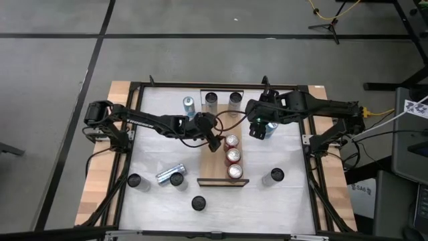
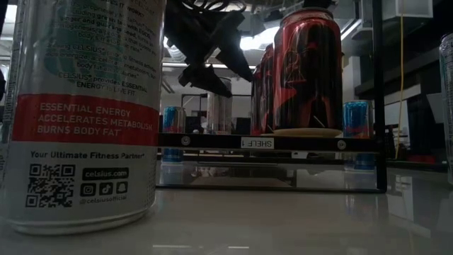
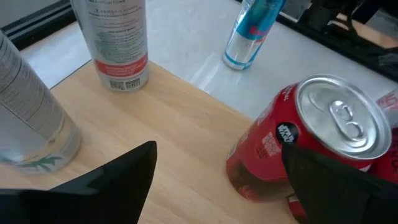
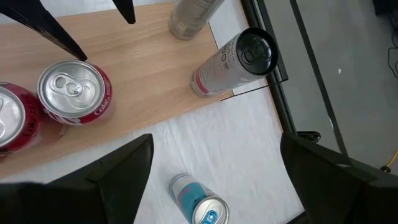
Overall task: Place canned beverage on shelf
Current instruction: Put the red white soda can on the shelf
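Three red cans (image 1: 233, 156) along the shelf (image 1: 212, 167), left gripper (image 1: 215, 141) and right gripper (image 1: 258, 130) both spread, empty.

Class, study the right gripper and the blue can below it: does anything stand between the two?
Nothing visible does. The right gripper hangs open above the upright blue can, with only bare white tabletop between its fingers and the can. The nearest red can stands aside on the shelf.

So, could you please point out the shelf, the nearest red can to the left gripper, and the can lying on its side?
shelf (image 1: 212, 169), high view, bare wood beside the cans.
red can (image 1: 231, 141), high view, its lid.
lying can (image 1: 167, 174), high view, its silver side.
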Motion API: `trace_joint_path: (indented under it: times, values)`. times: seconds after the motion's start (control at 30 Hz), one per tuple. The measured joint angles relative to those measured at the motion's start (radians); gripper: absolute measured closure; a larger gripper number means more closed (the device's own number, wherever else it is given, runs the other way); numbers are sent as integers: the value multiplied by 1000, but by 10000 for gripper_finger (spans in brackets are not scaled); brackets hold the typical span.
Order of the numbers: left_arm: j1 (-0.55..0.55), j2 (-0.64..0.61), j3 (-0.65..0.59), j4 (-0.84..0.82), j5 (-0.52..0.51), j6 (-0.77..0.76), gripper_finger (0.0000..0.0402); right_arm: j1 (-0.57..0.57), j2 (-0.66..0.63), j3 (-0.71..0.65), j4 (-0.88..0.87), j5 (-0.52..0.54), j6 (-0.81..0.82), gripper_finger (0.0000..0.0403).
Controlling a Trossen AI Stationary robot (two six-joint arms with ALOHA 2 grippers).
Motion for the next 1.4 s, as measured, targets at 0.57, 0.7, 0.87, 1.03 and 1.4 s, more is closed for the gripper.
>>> trace_joint_path:
  times: [0.57, 0.7, 0.87, 1.03, 1.4]
  values:
    - [7, -1, 0, -90, -17, -18, 56, 0, 0, 0, 0, 0, 0, 59]
    - [3, 2, 0, -123, -16, -44, 56, 0, 0, 0, 0, 0, 0, 59]
    - [-10, 21, 0, -77, -10, -71, 56, 0, 0, 0, 0, 0, 0, 59]
    - [-16, 47, 1, -18, -6, -71, 56, 0, 0, 0, 0, -1, 0, 59]
    - [-16, 54, 0, -20, -1, -71, 56, 0, 0, 0, -1, 0, 0, 59]
